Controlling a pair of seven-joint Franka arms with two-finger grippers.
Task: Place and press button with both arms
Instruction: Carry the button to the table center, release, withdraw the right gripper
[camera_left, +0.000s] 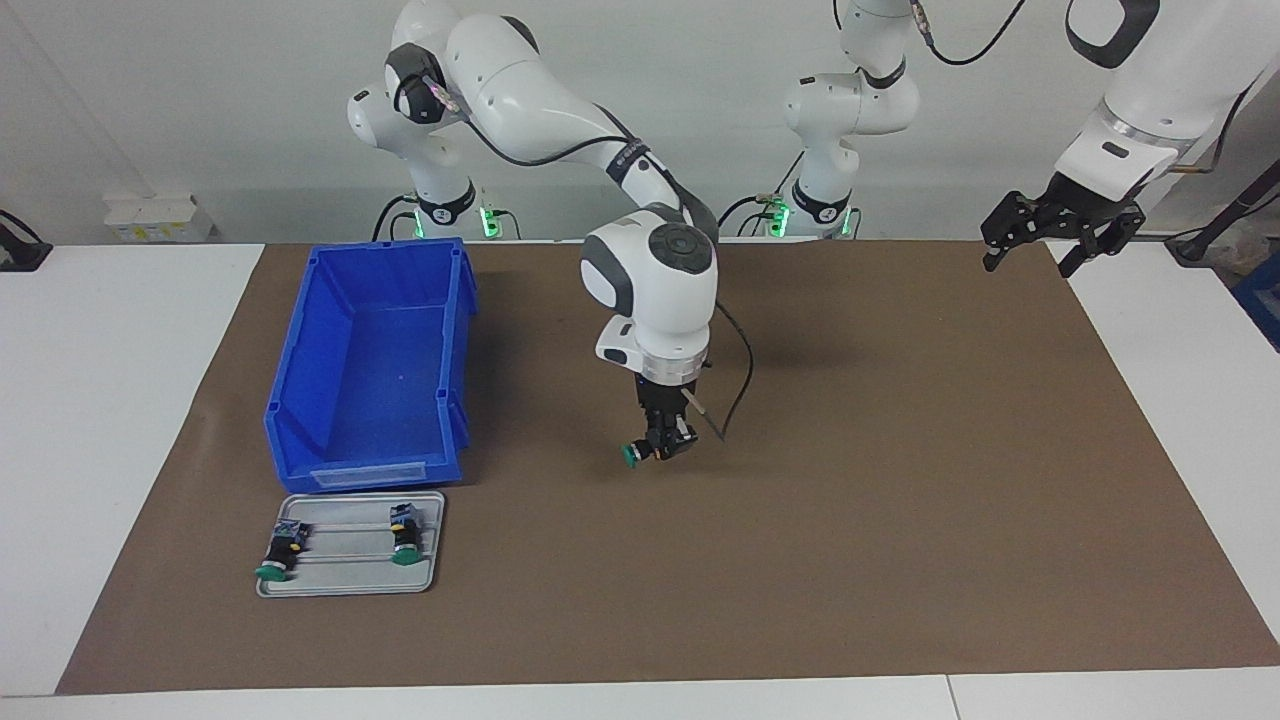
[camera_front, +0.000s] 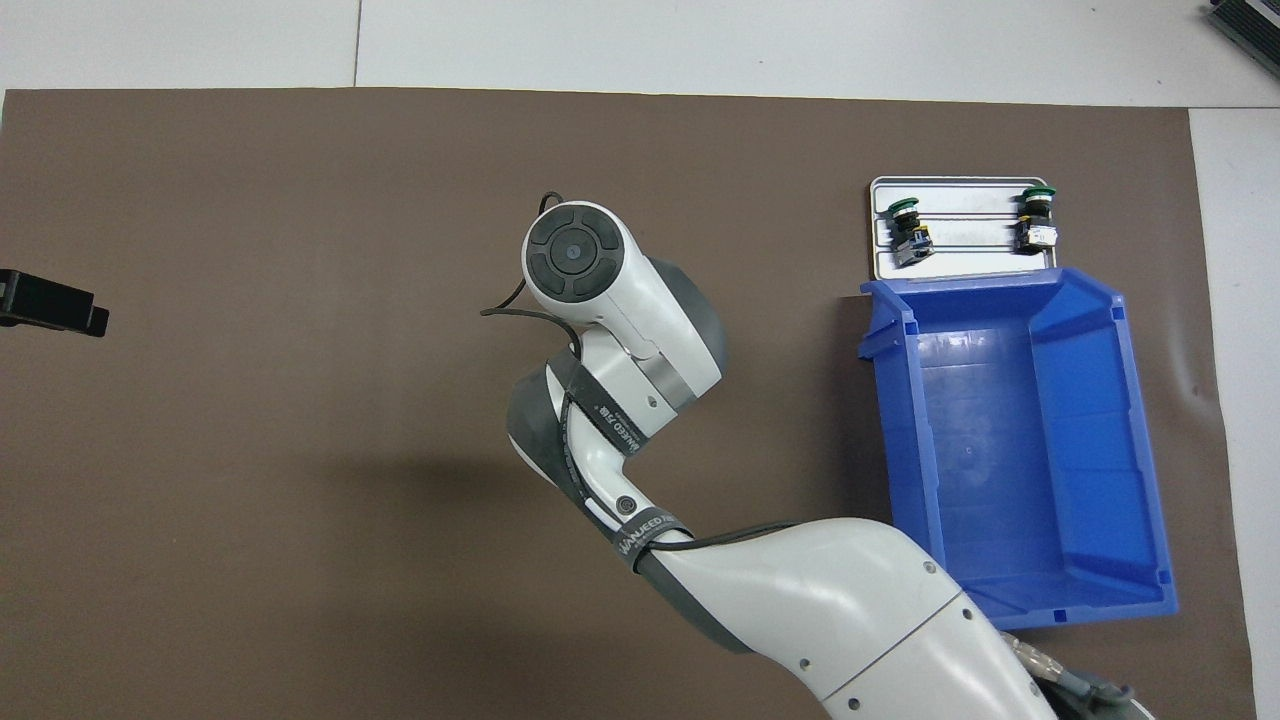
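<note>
From the facing camera, the right tool (camera_left: 662, 447) is seen hanging over the middle of the brown mat (camera_left: 900, 480), clenched on a button (camera_left: 640, 453); the green cap is turned sideways, toward the right arm's end of the table (camera_left: 110, 400). The button is held clear of the mat, and nothing is found under it. A blue bin (camera_left: 372, 365) is set toward the right arm's end, empty. A grey tray (camera_left: 350, 560) is laid just beside the bin, farther from the robots, and two more buttons are counted on it, one (camera_left: 279, 550) at the tray's outer end, the other (camera_left: 404, 533) nearer the middle of the table, caps pointed away from the robots. Three buttons in all, one bin, one tray. The left tool (camera_left: 1030, 255) is parked high over the mat's edge at the left arm's end, fingers spread, nothing gripped; that arm waits.

From overhead, the right tool and its button are hidden under the right arm's wrist (camera_front: 600, 300). The bin (camera_front: 1010, 440) and tray (camera_front: 960, 190) are seen again, with both tray buttons (camera_front: 910, 230) (camera_front: 1036, 220) lying apart. Only a black tip of the left tool (camera_front: 50, 305) is shown at the picture's edge.
</note>
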